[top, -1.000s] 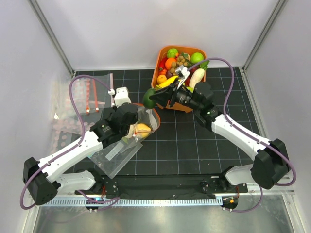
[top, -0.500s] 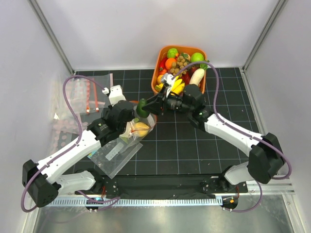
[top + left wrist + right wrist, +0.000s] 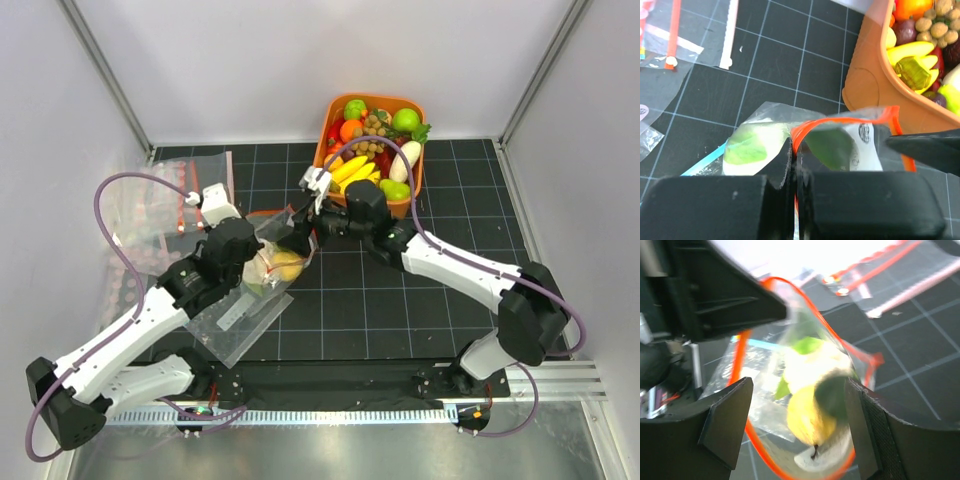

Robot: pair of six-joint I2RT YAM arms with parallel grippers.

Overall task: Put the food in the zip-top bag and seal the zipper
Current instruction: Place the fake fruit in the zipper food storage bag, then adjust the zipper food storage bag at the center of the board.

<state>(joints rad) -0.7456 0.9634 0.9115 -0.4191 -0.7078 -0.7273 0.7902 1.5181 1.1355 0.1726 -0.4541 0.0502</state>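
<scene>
The zip-top bag [image 3: 243,312] lies at the middle left, its mouth lifted. My left gripper [image 3: 795,150] is shut on the red-orange zipper [image 3: 840,117], holding the mouth up. The right gripper [image 3: 797,390] stands open just over the mouth, its fingers [image 3: 730,425] empty. Inside the bag are a white cauliflower with green leaves [image 3: 810,365], a yellow fruit [image 3: 807,422] and a blurred dark green piece [image 3: 832,395]. That dark green piece [image 3: 832,147] also shows through the plastic in the left wrist view. From above, the yellow fruit [image 3: 288,265] sits below both grippers.
An orange basket [image 3: 380,97] full of toy produce stands at the back, right of the bag mouth, and its wall [image 3: 870,85] is close. Spare clear bags [image 3: 150,200] with red strips lie at the far left. A teal strip [image 3: 705,162] shows under the bag.
The right gripper carried the dark green piece left from the basket to the bag mouth and opened; the piece is now inside the bag. The left arm shifted left, still holding the mouth.
</scene>
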